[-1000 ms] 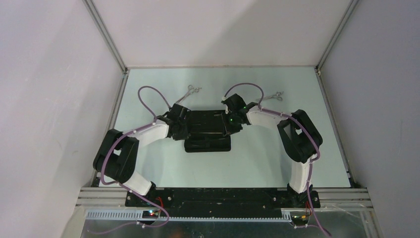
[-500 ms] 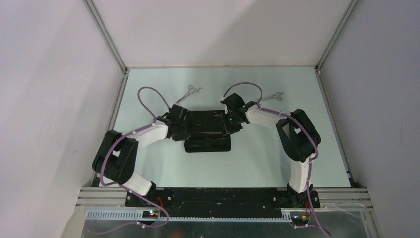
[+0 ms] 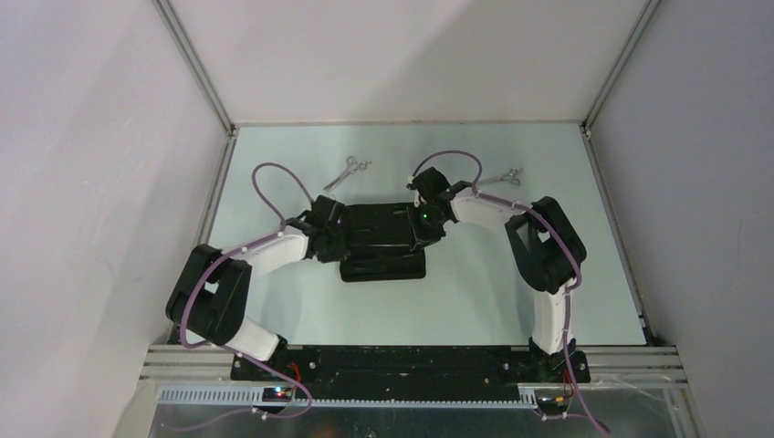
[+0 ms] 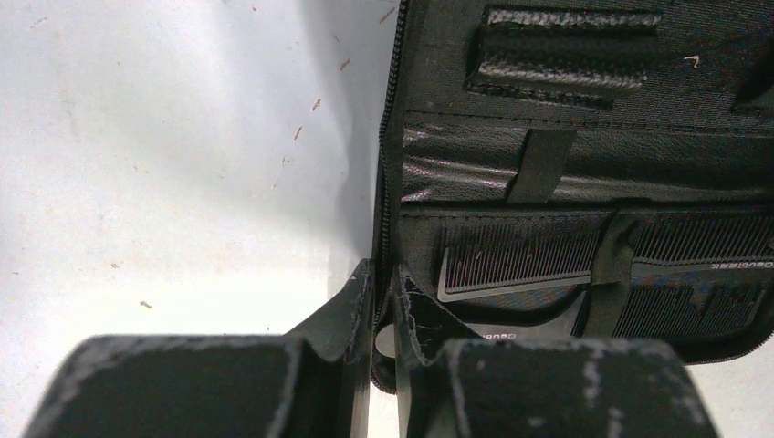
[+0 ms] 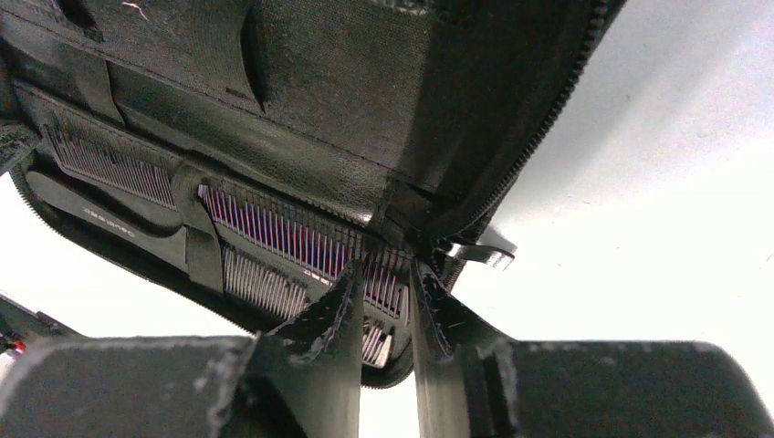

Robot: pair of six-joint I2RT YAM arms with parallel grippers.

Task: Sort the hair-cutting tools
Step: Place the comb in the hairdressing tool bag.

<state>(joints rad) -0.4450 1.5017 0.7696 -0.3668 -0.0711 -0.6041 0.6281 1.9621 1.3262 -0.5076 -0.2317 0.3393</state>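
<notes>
Arms: two, white and black with purple cables; left arm (image 3: 274, 245) and right arm (image 3: 488, 210) both reach in toward the middle.
Left jaws: almost closed, pinching the zip edge at the left end of the case (image 3: 383, 267).
Right jaws: narrow, clamped on the case's rim at its right end, just beside the silver zip pull (image 5: 481, 253).
Case: one, black, zipped, lying open mid-tabletop.
Combs: two, black, both inside the case under elastic straps. The flat comb (image 4: 520, 260) sits further in and the handled comb (image 4: 680, 310) nearer the outer zip edge.
Writing: small white lettering on the comb spines, too small to read.
Scissors: two, silver, ring-handled, loose on the tabletop. One (image 3: 347, 171) lies beyond the case's left end, the other (image 3: 505, 177) beyond its right end, neither touching the case.
Tabletop: one (image 3: 365, 310), pale mint, with a few brown specks.
Room: plain pale walls (image 3: 402, 55) on three sides, with metal rails in the corners.
</notes>
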